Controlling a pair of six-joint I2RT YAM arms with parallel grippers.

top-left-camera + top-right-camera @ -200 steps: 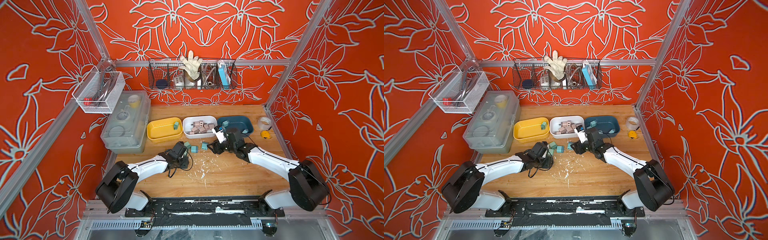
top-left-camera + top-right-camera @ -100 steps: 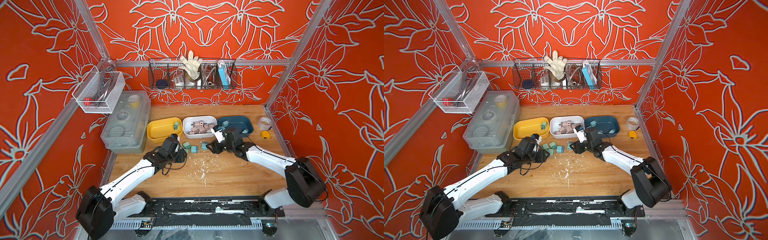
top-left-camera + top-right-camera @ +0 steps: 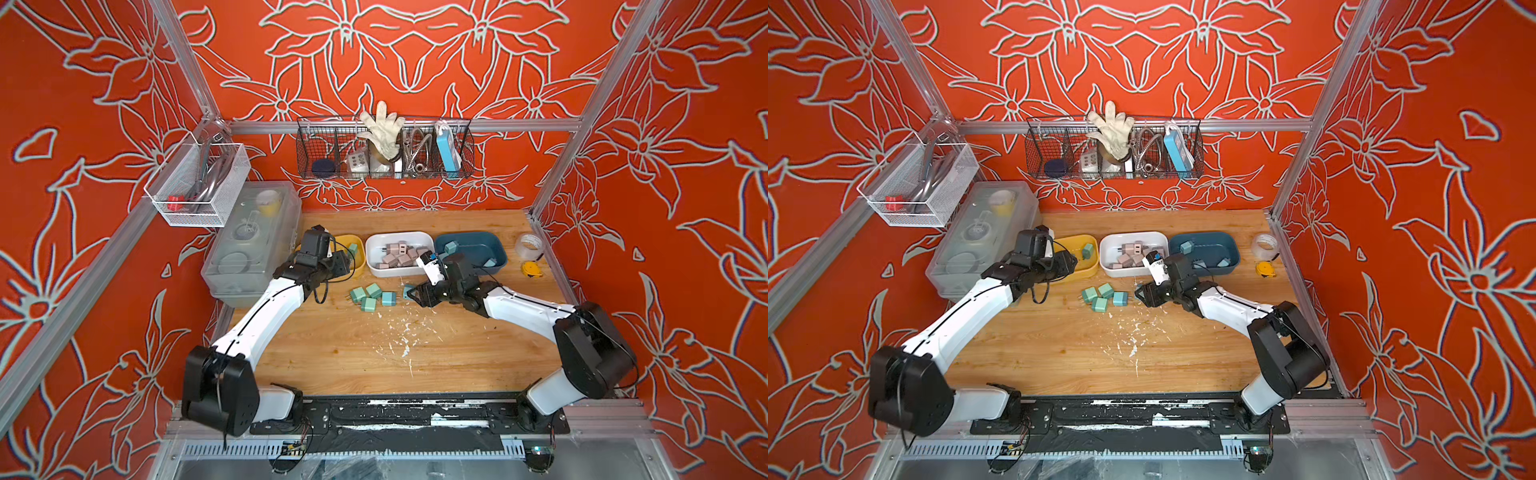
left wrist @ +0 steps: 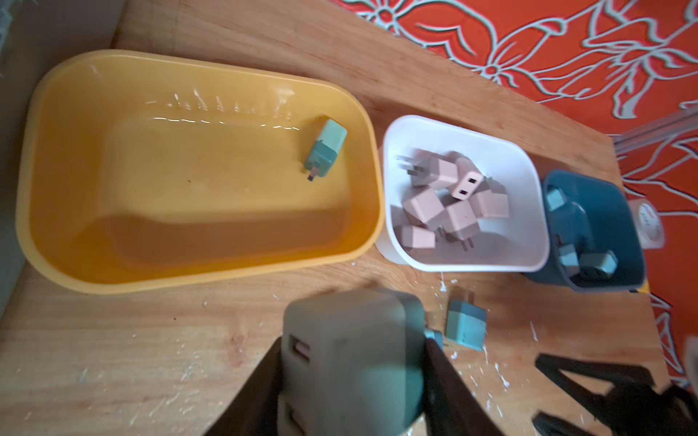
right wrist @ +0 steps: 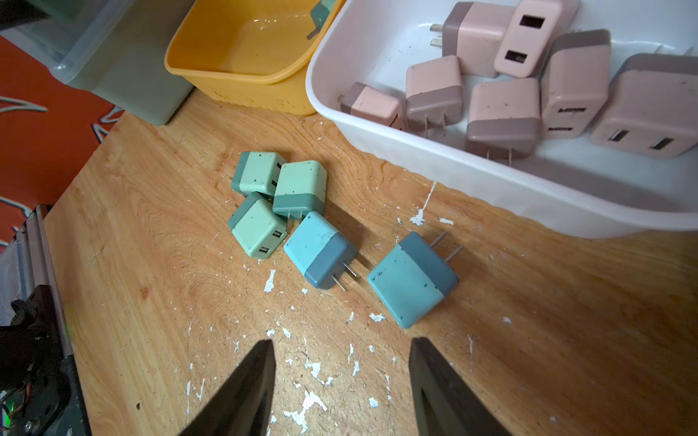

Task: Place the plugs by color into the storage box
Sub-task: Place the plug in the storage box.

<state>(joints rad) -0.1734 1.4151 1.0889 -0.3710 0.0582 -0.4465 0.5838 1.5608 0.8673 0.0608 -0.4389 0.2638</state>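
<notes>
Orange flowered walls (image 3: 415, 62) close round the wooden counter (image 3: 457, 353). I have the left fingers (image 4: 260, 392) clenched on a green plug (image 4: 355, 339) beside the yellow bin (image 4: 189, 188), left of centre in both top views. Right fingers (image 5: 434, 392) hang released and empty right by a blue plug (image 5: 411, 279) lying mid-frame on the counter, four more plugs (image 3: 368, 305) clustered beside it. Pink plugs (image 3: 399, 257) lie in the white bin (image 3: 399, 274).

We see a worktop (image 5: 151, 302) of grained wood, matt and flecked with white chips. The yellow bin (image 4: 189, 170) is glossy plastic, the white bin (image 5: 491, 181) smooth plastic. Each plug (image 5: 406, 288) is matt, speckled plastic with bare metal prongs (image 5: 453, 253). The wall basket (image 3: 316, 145) is dark metal wire; the glove (image 3: 384, 131), cloth.
</notes>
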